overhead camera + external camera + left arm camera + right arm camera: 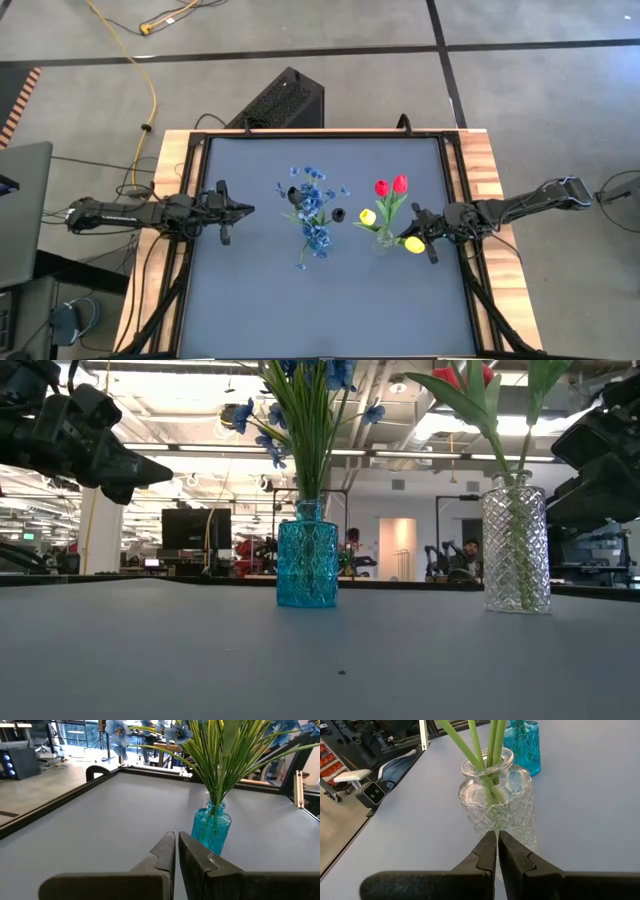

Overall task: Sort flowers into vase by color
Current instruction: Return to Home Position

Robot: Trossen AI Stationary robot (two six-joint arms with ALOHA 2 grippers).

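Bright overhead light; white ceiling lights (425, 430) glare; faint shadows on matte grey tabletop (580, 820) ahead of right pincer (497, 835).

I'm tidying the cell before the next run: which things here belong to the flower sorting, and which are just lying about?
Belongs: blue cut-glass vase holding the blue-blossom sprays; clear cut-glass vase holding red tulips and yellow tulips; left gripper and right gripper, both shut.
Lying about: black ribbed box and yellow cable on the floor beyond the table.

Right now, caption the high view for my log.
Blue sprays in blue vase, tulips in clear vase; left gripper and right gripper shut, flanking them.
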